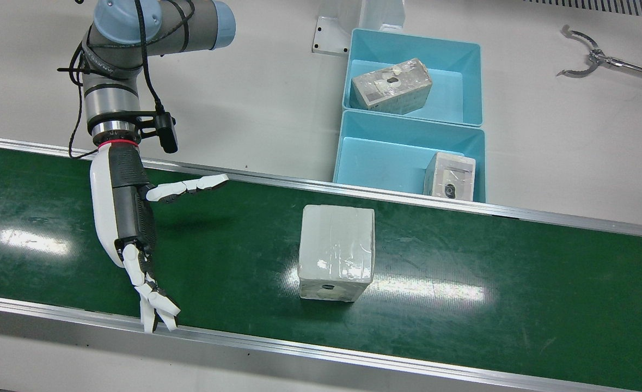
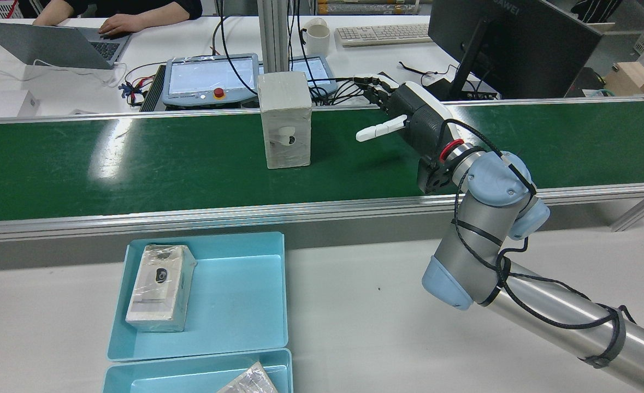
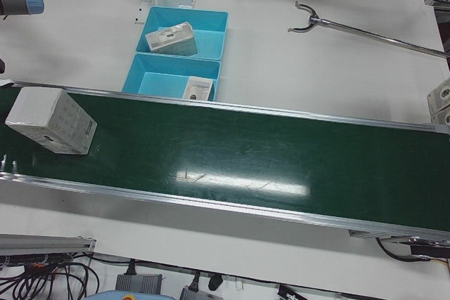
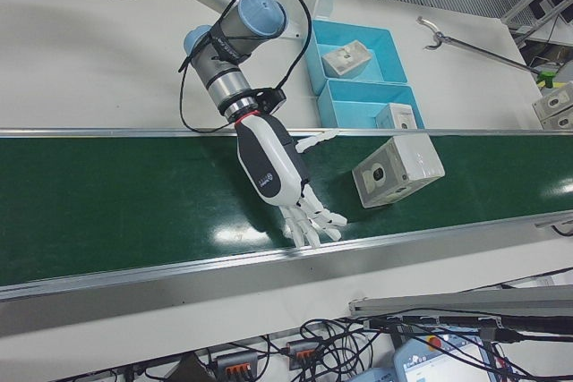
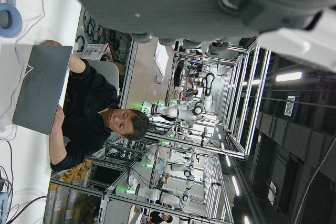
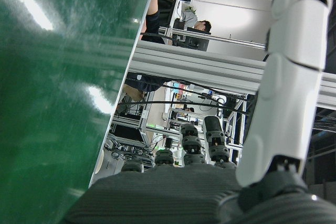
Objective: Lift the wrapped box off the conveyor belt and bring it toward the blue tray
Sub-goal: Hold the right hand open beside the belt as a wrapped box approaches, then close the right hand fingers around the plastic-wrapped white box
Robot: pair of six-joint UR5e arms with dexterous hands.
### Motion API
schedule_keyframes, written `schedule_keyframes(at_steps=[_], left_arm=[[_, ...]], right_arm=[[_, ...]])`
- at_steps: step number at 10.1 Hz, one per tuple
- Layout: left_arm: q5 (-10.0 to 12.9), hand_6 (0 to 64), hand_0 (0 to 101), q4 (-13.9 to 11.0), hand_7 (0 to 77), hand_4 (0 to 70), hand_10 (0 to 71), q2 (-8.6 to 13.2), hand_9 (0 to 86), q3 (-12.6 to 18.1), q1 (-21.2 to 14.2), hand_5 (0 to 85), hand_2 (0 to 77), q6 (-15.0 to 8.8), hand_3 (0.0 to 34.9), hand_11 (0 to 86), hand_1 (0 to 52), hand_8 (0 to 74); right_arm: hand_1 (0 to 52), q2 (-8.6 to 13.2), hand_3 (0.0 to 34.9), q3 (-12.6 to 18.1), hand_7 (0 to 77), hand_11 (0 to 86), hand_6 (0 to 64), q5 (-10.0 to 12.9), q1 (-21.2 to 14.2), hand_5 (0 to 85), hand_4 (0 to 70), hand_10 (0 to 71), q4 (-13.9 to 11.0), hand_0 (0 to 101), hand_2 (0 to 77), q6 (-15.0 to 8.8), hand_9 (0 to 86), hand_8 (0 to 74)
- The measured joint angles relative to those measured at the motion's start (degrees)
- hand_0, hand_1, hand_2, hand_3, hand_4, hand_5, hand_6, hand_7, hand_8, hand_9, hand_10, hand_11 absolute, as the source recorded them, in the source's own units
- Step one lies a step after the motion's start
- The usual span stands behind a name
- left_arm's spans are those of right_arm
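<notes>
- Fingers of the right hand: spread wide and straight, thumb stuck out sideways toward the box, holding nothing. Tips reach the belt's outer rail.
- Right hand: palm hangs over the belt, well apart from the box, with open belt between them. The right hand view shows a strip of the box's shiny wrap at its top edge, beyond the thumb.
- Left hand: its dark underside, fingertips and part of the white thumb show in its own camera, looking out at the room. Whether its fingers are apart or closed, I cannot tell. No other view shows it.
- Wrapped box: 1 pale block in glossy clear film, standing on the green conveyor belt, mid-width, roughly opposite the trays. A dark round mark shows on 1 side face.
- Handling, as I judge it: stiff, flat-sided and probably light. The film looks slick, so a loose pinch may slide. Best hold is thumb on 1 side face and fingers on the opposite face, squeezing across the width.
- Blue tray: 2 trays sit end to end just beside the belt's inner rail, each already holding 1 wrapped box.
- Reach tool: metal claw lying on the table, far from the work.
- Person at a laptop beyond the belt.
</notes>
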Motion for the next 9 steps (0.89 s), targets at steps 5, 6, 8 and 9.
schedule_keyframes(at_steps=[5, 6, 8, 9], left_arm=[[0.0, 0.0, 0, 0.0, 0.0, 0.0, 0.0, 0.0, 0.0, 0.0, 0.0, 0.5, 0.5, 0.0, 0.0, 0.5, 0.0, 0.5], [0.0, 0.0, 0, 0.0, 0.5, 0.0, 0.0, 0.0, 0.5, 0.0, 0.0, 0.5, 0.5, 0.0, 0.0, 0.5, 0.0, 0.5], [0.0, 0.0, 0, 0.0, 0.5, 0.0, 0.5, 0.0, 0.5, 0.0, 0.0, 1.1, 0.5, 0.0, 0.0, 0.5, 0.0, 0.5], [0.0, 0.0, 0, 0.0, 0.5, 0.0, 0.5, 0.0, 0.0, 0.0, 0.0, 0.5, 0.5, 0.0, 0.0, 0.5, 0.0, 0.5]], right_arm=[[7.1, 0.1, 7.3, -0.1, 2.7, 1.6, 3.3, 0.1, -0.3, 22.4, 0.5, 0.0, 0.7, 46, 5.5, 0.1, 1.6, 2.7], [10.4, 0.0, 6.1, -0.1, 2.2, 1.6, 3.3, 0.1, -0.3, 22.4, 0.5, 0.0, 1.4, 46, 5.5, 0.1, 1.6, 2.7], [10.4, 0.1, 6.1, -0.7, 2.2, 1.6, 3.3, 0.2, -0.5, 22.4, 0.5, 0.0, 2.2, 46, 6.0, 0.0, 1.6, 1.6], [10.4, 0.1, 6.0, -1.0, 2.2, 1.6, 3.3, 0.3, -0.6, 22.9, 0.5, 0.0, 2.5, 46, 7.1, 0.0, 1.6, 1.6]])
